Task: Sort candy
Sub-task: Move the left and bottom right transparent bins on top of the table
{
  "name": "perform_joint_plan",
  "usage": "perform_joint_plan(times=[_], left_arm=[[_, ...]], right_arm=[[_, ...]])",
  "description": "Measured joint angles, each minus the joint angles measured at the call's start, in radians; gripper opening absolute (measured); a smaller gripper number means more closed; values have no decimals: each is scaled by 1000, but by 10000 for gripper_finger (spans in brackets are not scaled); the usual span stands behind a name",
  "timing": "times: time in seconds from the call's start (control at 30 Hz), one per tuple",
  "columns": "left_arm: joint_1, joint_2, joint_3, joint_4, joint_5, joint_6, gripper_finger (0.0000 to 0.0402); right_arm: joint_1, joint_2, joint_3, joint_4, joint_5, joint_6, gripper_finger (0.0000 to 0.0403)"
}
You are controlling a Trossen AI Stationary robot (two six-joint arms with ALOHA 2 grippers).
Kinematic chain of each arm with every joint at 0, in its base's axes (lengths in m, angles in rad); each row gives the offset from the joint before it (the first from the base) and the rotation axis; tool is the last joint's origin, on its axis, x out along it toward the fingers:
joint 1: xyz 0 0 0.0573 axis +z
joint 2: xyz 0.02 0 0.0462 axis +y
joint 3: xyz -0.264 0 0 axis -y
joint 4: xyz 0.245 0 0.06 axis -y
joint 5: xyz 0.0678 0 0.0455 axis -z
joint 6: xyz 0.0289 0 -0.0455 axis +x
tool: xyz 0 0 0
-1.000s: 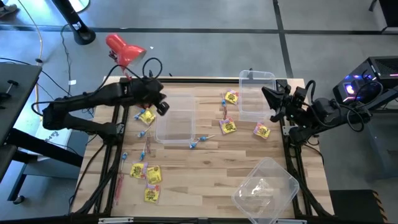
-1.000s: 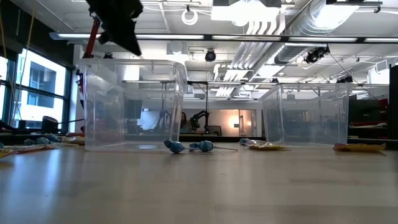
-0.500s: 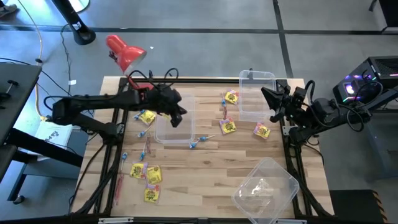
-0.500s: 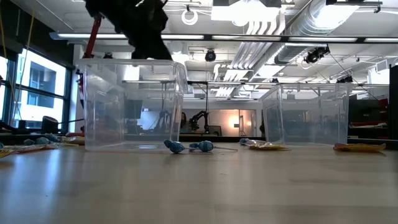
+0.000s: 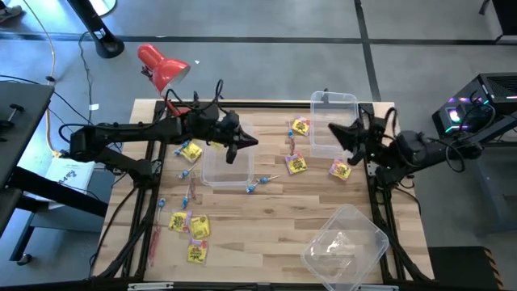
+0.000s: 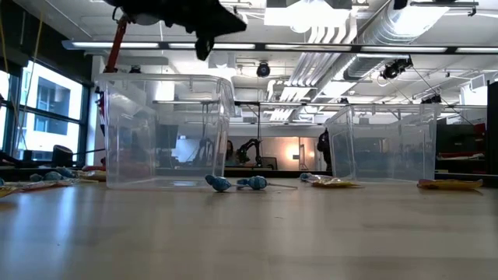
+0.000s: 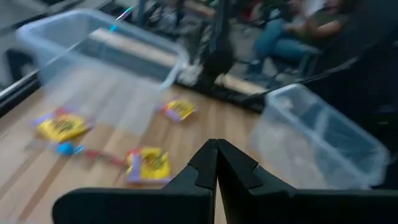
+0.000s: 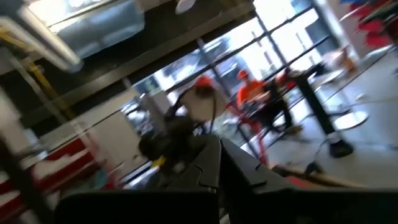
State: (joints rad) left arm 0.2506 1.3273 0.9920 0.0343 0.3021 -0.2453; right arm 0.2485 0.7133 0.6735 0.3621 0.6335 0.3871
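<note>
a strip of wood (image 5: 283,218) lies between the two upright bins (image 5: 229,153) (image 5: 334,123); candy (image 5: 296,164) clutters it.

Even, bright light falls on the wooden table (image 5: 275,210) from overhead — shadows under the arms and bins stay soft and short. At the far right, a purple glow marks a device (image 5: 460,113) beside the table. From table height the ceiling lights (image 6: 303,12) glare white while the near tabletop lies dim and out of focus; the left clear bin (image 6: 163,128) shows pale reflections. Both wrist views are smeared by motion blur — the right wrist view most, with blown-out windows (image 8: 292,37) and streaked shapes; in the left wrist view the yellow packets (image 7: 149,165) are soft.
</note>
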Motion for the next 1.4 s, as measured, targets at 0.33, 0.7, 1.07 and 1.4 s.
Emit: perform_joint_plan(times=[0.33,0.7,1.07,1.4], left_arm=[[-44,-1,17,293,137,-79,0],[-64,0,58,-28,201,12,0],[-65,0,59,-100,254,48,0],[-60,2,59,-159,218,212,0]], right_arm=[[0,147,2,154,-218,184,0],[1,317,162,-253,-585,572,0],[147,453,248,-702,-1062,922,0],[303,474,250,-965,-1100,1095,0]])
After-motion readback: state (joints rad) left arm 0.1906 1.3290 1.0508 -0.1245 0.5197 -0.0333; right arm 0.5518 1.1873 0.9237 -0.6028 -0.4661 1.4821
